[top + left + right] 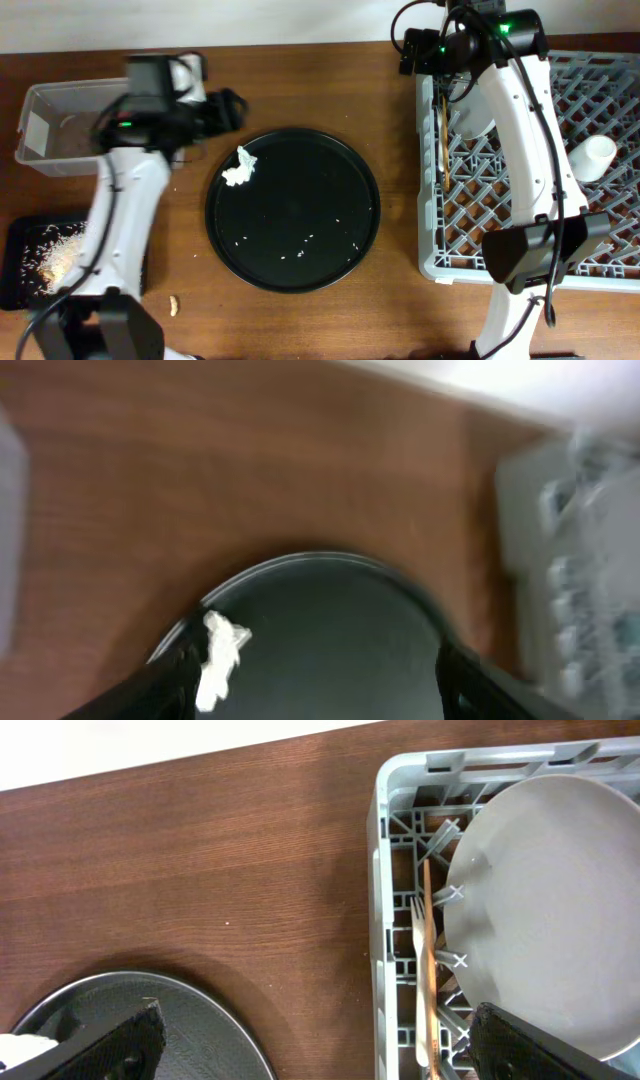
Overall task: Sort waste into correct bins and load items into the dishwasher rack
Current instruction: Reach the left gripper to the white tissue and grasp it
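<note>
A crumpled white tissue lies at the upper left of the big round black tray; a few rice grains lie nearer its front. My left gripper hovers open and empty just beyond the tray's upper-left rim. In the blurred left wrist view the tissue sits by the left finger of that gripper. My right gripper is open and empty over the grey rack's left edge. In the right wrist view the gripper spans the rack wall, with the white plate, fork and chopsticks inside.
A clear box stands at the far left. A shallow black tray at the front left holds rice. A brown scrap lies on the table. A white cup stands in the rack.
</note>
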You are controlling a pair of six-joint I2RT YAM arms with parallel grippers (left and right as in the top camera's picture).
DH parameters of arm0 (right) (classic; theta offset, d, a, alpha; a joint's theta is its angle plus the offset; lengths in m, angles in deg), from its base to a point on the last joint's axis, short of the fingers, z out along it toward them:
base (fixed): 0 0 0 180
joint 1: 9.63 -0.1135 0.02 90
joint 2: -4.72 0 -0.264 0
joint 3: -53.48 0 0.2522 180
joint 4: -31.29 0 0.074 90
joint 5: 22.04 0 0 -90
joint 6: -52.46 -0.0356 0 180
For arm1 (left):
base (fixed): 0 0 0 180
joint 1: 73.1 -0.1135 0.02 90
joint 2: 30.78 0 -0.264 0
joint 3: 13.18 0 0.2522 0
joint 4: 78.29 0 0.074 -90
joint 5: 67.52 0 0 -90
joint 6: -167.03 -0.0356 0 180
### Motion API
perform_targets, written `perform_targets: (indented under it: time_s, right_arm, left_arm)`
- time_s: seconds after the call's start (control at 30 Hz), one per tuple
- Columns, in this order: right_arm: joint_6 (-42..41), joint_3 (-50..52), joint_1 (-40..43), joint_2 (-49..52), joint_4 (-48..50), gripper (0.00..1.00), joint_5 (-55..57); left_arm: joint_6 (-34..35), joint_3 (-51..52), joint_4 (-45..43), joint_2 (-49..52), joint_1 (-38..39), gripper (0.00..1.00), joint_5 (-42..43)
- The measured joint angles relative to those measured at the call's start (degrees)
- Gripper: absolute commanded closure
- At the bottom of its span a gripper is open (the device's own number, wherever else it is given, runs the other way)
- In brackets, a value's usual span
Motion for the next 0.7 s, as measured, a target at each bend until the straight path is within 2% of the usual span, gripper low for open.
perform_targets:
  time_s: [0.1,0.23,0.6,0.7]
  right_arm:
    - [-0.02,0.0,0.0,0.0,0.0,0.01,-0.02]
    - [-0.02,0.0,0.0,0.0,0.0,0.01,0.0]
    - [-0.02,0.0,0.0,0.0,0.0,0.01,0.0]
    - [-0.02,0.0,0.0,0.0,0.0,0.01,0.0]
  left_arm:
    - [-3.13,0.0,0.74,1.99,6.05,0.25,-8.15]
    - [-4.9,0.0,1.51,6.1,8.79,0.25,-14.93]
    - [-4.76,0.0,4.17,16.24,8.63,0.24,-21.07]
    - [-3.34,0.0,4.17,18.1,8.26,0.27,-23.12]
